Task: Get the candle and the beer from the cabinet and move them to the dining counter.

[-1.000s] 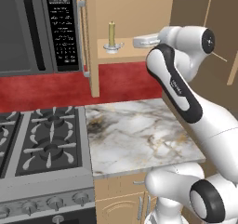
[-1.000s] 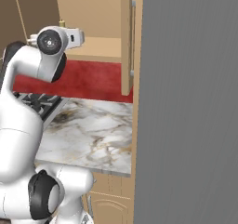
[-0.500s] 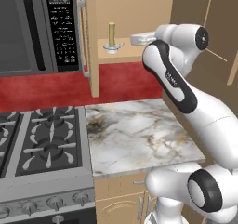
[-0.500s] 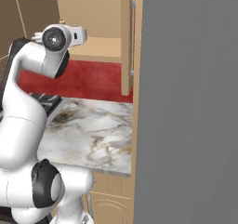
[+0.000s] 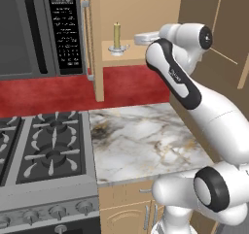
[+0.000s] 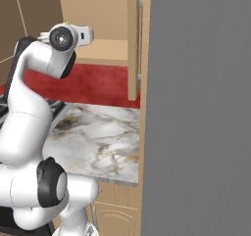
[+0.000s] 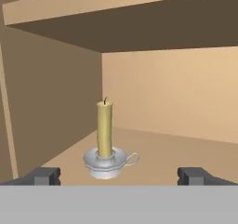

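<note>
The candle (image 5: 116, 35) is a pale yellow stick upright in a small silver holder (image 7: 108, 163) on the lower shelf of the open cabinet (image 5: 146, 7). My gripper (image 5: 138, 38) is level with that shelf, just right of the candle and pointing at it. In the hand view the candle (image 7: 104, 129) stands a short way ahead, slightly left of centre. The gripper (image 7: 120, 177) is open, its dark fingertips (image 7: 44, 175) wide apart with nothing between them. In the right base view the gripper (image 6: 87, 34) reaches toward the cabinet shelf (image 6: 108, 49). The beer and the dining counter are out of view.
A black microwave (image 5: 39, 29) hangs left of the cabinet, whose open door (image 5: 95, 39) stands edge-on between them. Below are a gas stove (image 5: 44, 150) and a short marble countertop (image 5: 141, 141). A tall grey panel (image 6: 196, 107) fills the right of the right base view.
The hand has risen slightly and moved closer to the cabinet shelf and the candle. The jaws have stayed open and the candle has not moved.
</note>
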Robot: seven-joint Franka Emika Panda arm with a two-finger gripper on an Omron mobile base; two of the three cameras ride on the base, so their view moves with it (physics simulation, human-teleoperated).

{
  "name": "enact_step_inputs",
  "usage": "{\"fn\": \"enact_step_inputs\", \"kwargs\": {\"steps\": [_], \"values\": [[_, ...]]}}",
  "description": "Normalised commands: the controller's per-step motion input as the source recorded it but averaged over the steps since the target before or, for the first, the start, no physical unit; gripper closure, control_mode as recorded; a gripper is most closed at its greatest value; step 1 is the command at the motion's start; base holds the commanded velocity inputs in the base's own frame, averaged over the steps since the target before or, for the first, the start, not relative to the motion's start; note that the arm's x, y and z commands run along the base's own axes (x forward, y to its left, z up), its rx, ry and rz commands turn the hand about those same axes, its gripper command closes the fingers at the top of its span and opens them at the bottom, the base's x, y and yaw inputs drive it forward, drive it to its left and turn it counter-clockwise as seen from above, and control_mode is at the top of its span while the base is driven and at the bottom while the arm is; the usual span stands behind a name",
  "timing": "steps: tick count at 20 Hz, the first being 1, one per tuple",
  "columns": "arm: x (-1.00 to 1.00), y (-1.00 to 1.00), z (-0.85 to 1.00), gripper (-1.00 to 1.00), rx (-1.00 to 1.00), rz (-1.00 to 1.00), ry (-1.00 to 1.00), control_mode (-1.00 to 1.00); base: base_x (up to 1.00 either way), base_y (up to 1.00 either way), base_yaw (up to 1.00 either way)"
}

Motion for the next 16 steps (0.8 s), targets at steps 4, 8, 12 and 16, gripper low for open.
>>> {"fn": "enact_step_inputs", "kwargs": {"steps": [4,8,12,16], "values": [[0.18,0.05,0.0,-1.0,0.0,0.01,0.0,-1.0,0.0,0.0,0.0],[0.14,0.14,0.0,-1.0,0.0,0.04,0.0,-1.0,0.0,0.0,0.0],[0.05,0.18,0.0,-1.0,0.0,0.06,0.0,-1.0,0.0,0.0,0.0],[0.04,0.16,0.0,-1.0,0.0,0.06,0.0,-1.0,0.0,0.0,0.0]]}}
